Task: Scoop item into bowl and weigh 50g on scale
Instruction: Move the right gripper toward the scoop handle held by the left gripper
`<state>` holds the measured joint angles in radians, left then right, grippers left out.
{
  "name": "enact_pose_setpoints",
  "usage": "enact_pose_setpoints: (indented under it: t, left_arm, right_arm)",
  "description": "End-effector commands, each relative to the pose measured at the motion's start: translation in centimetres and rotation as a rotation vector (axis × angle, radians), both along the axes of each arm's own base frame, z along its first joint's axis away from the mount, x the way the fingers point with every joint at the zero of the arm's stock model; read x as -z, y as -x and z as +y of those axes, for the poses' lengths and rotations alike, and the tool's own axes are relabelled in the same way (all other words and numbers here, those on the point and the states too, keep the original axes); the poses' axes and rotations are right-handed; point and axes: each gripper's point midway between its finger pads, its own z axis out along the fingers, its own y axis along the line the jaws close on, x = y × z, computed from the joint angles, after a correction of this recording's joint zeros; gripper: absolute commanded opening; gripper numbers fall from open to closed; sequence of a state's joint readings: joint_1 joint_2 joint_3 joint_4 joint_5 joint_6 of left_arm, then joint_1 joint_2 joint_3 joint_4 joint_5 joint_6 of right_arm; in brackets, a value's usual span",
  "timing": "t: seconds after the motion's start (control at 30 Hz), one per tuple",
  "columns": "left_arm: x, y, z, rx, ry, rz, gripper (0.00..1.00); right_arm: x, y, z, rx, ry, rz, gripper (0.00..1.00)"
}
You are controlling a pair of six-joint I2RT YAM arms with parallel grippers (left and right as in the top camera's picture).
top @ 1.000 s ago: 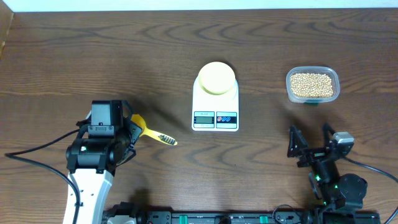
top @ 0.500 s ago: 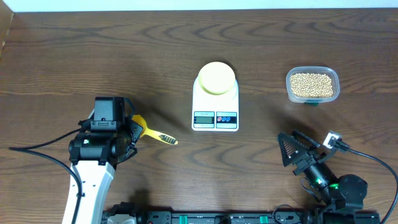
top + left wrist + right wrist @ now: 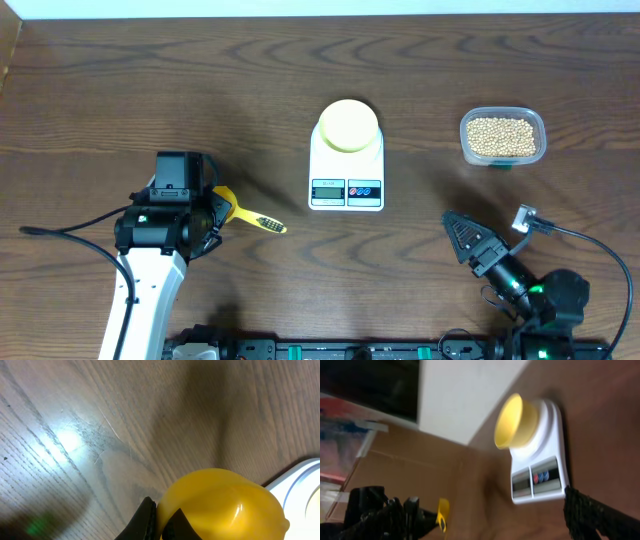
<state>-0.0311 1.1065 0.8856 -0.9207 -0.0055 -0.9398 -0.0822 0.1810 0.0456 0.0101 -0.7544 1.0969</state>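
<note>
Spanning the whole overhead view is a dark brown wood-grain table (image 3: 90,90), with a pale strip of the room's floor or wall (image 3: 300,8) along its far edge.

At the left, the white left arm ends in a black left gripper (image 3: 213,212). Its jaws are closed tight on a bright yellow plastic scoop (image 3: 228,206), whose handle points right across the tabletop. In the left wrist view, the scoop's rounded yellow back fills the lower frame, just ahead of the black fingertips (image 3: 148,519).

At the centre is a white rectangular digital kitchen scale (image 3: 346,178), its display and buttons on the near side. A small round pale-yellow bowl (image 3: 348,124) sits on its platform.

To the far right, well apart from the scale, a clear rounded-rectangular plastic tub (image 3: 541,127) holds the small round tan beans (image 3: 502,137).

Nearer the front edge, the black right gripper (image 3: 462,236) has its jaws spread wide and holds nothing. The tilted right wrist view shows a white wall and brown cardboard beyond the table.
</note>
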Motion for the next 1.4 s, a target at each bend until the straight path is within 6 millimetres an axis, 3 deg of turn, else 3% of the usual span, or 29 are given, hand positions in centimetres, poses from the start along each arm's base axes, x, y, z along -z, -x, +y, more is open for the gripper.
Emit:
enact_pose_setpoints:
  t: [0.0,0.13,0.27,0.37,0.57,0.67,0.73,0.97,1.1,1.37]
  left_arm:
    - [-0.2,-0.2,0.0,-0.005,0.000,0.002,0.07]
    - [-0.1,-0.2,0.0,-0.033,0.010,0.002,0.07]
    - [-0.1,-0.1,0.0,-0.073,0.025,0.001,0.07]
    - [-0.1,-0.2,-0.3,-0.074,0.044,0.001,0.07]
    - [-0.1,-0.1,-0.6,-0.089,0.065,0.002,0.07]
    - [-0.1,-0.1,-1.5,-0.085,0.123,0.006,0.07]
    - [-0.1,-0.1,-1.9,-0.077,0.142,0.009,0.07]
    - [0.3,0.5,-3.8,-0.013,0.178,0.032,0.07]
    - [0.3,0.6,-5.0,0.038,0.177,0.035,0.07]
    - [-0.1,0.2,-7.6,0.128,0.189,-0.001,0.07]
  right_arm:
    - [-2.3,0.1,1.0,-0.088,-0.003,0.015,0.98]
    - [-3.9,-0.8,2.2,-0.191,0.018,0.060,0.95]
    - [-3.6,-1.7,4.7,-0.305,0.048,0.123,0.93]
    - [-2.9,-2.0,7.9,-0.397,0.087,0.139,0.92]
    - [0.0,-1.2,16.1,-0.474,0.133,0.171,0.85]
    - [0.3,-0.4,20.1,-0.482,0.128,0.111,0.78]
    - [0.2,-0.1,21.6,-0.491,0.100,0.088,0.74]
    - [1.0,0.5,24.0,-0.524,0.028,0.097,0.65]
    - [0.9,0.6,24.3,-0.518,-0.020,0.144,0.54]
    - [0.5,1.6,25.0,-0.526,-0.081,0.205,0.41]
